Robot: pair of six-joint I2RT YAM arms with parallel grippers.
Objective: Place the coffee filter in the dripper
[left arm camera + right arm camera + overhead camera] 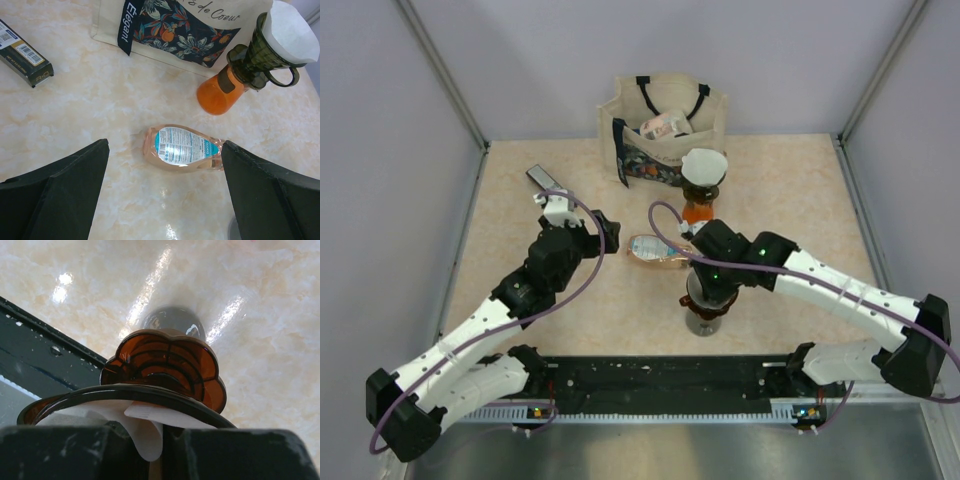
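Pinched filter (pixel 145 416) in gripper (pixel 150 452) — over dripper (pixel 165 365).

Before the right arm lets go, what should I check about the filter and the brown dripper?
1. Right gripper shut on the paper filter: ok.
2. Filter inside the rim of the brown dripper: ok.
3. Filter seated flat against the walls: cannot tell, the fingers hide it.
4. Dripper upright: ok.
5. Left gripper open, away from the dripper: ok.
6. Plastic bottle lying apart from the dripper: ok.
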